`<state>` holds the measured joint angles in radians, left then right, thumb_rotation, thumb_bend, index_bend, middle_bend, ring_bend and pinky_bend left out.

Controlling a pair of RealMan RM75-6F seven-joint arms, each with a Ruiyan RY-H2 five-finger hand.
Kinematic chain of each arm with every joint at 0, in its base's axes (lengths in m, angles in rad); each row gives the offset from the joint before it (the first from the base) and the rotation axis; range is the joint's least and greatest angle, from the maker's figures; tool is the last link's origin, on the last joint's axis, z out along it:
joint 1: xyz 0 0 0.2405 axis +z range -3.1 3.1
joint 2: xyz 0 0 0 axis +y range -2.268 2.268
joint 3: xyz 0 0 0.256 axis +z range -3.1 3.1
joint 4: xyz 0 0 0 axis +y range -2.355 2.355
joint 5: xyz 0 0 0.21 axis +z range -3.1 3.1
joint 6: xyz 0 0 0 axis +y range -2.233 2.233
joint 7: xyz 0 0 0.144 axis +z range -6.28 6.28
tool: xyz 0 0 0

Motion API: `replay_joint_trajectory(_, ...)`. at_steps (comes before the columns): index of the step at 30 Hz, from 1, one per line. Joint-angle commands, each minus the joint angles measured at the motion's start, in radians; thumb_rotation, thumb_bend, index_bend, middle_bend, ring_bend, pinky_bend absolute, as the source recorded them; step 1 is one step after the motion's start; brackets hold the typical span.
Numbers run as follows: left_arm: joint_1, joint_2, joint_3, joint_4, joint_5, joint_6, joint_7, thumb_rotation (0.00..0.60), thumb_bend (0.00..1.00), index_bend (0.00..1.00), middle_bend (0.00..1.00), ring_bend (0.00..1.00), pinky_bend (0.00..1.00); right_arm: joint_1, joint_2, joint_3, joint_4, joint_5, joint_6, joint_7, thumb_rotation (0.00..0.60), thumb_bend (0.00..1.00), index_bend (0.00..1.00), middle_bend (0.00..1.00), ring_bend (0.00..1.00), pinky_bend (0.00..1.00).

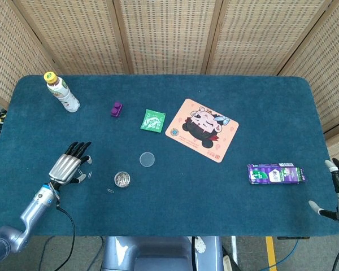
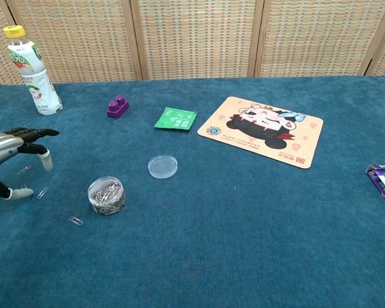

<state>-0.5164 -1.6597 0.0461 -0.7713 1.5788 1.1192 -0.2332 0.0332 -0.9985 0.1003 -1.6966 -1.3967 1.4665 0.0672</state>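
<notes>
Two loose paper clips [image 2: 33, 181] lie under the left hand [image 1: 69, 166], fingers spread, seemingly holding nothing; they look thin and slippery, best pinched edgewise.

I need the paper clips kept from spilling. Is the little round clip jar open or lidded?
Open. The clip jar shows bare clips from above, and its clear lid lies apart on the table.
</notes>
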Motion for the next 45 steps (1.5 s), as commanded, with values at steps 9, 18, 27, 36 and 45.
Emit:
replay_joint_trajectory(9, 0.020, 0.076, 0.056, 0.015, 0.044, 0.011, -0.046, 0.600, 0.29, 0.44, 0.00, 0.00, 0.00, 0.000, -0.001, -0.002, -0.001, -0.005, 0.002, -0.002, 0.600, 0.00, 0.03, 0.00, 0.00, 0.00)
replay_joint_trajectory(18, 0.009, 0.038, 0.065, 0.075, 0.063, 0.007, -0.068, 0.600, 0.30, 0.47, 0.00, 0.00, 0.00, 0.003, -0.006, -0.001, -0.001, 0.001, -0.003, -0.016, 0.600, 0.00, 0.03, 0.00, 0.00, 0.00)
replay_joint_trajectory(27, -0.010, 0.026, 0.056, 0.096, 0.059, -0.008, -0.048, 0.600, 0.30, 0.48, 0.00, 0.00, 0.00, 0.004, -0.007, -0.001, 0.001, 0.004, -0.007, -0.017, 0.600, 0.00, 0.03, 0.00, 0.00, 0.00)
replay_joint_trajectory(36, -0.026, 0.026, 0.059, 0.080, 0.061, -0.034, -0.021, 0.600, 0.32, 0.49, 0.00, 0.00, 0.00, 0.005, -0.008, -0.001, 0.003, 0.006, -0.010, -0.018, 0.600, 0.00, 0.03, 0.00, 0.00, 0.00)
replay_joint_trajectory(45, -0.032, 0.026, 0.057, 0.067, 0.056, -0.049, 0.007, 0.600, 0.35, 0.50, 0.00, 0.00, 0.00, 0.006, -0.010, 0.000, 0.003, 0.009, -0.012, -0.021, 0.600, 0.00, 0.03, 0.00, 0.00, 0.00)
